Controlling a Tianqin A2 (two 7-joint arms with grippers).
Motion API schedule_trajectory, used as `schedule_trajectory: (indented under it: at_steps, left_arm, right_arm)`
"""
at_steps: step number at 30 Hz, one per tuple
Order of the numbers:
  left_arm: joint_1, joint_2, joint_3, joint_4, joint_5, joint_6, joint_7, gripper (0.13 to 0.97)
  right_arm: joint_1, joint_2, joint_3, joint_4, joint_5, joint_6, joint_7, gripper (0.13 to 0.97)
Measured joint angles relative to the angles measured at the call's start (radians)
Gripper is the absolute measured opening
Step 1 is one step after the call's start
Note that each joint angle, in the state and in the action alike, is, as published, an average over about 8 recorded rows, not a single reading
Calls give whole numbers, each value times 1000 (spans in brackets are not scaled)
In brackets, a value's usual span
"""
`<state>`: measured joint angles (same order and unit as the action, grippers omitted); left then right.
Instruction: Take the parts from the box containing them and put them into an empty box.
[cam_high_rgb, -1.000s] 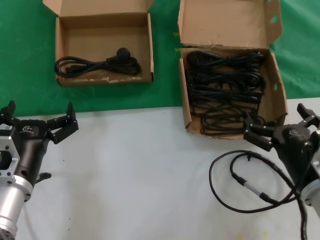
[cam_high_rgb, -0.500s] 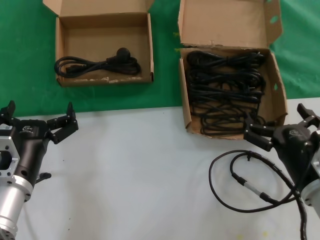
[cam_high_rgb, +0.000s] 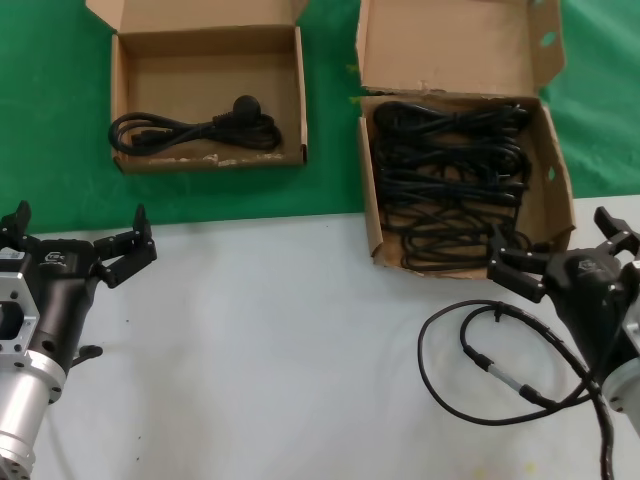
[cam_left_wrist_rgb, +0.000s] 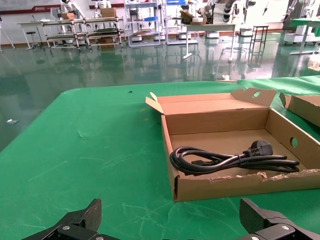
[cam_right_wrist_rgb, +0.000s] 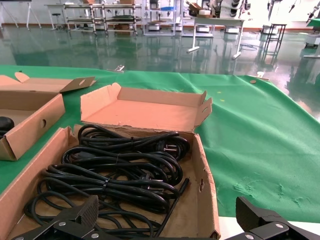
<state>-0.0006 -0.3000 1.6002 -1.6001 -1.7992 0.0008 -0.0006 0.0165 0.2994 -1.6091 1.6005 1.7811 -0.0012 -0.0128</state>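
Holding: nothing has shifted since a second ago.
Right gripper (cam_high_rgb: 560, 262): spread wide, empty, power cords (cam_high_rgb: 450, 185) in oblong box (cam_high_rgb: 556, 190) just ahead.
Left gripper (cam_high_rgb: 78, 235): wide, empty, square box (cam_high_rgb: 118, 95) ahead holds one cord (cam_high_rgb: 195, 130).
Meaning: next pick unstarted.

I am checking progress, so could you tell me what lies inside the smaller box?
One bundled power cord lies in the smaller box; the floor beneath it is hidden.

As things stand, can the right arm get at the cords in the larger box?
Probably yes: the right gripper hangs open at the larger box's near edge, lid up, cords uncovered.
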Motion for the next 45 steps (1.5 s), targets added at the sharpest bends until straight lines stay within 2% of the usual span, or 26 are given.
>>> schedule_trajectory:
  at_steps: [45]
  left_arm:
    - [0,0,0,0,0,0,0,966]
  right_arm:
    - [0,0,0,0,0,0,0,966]
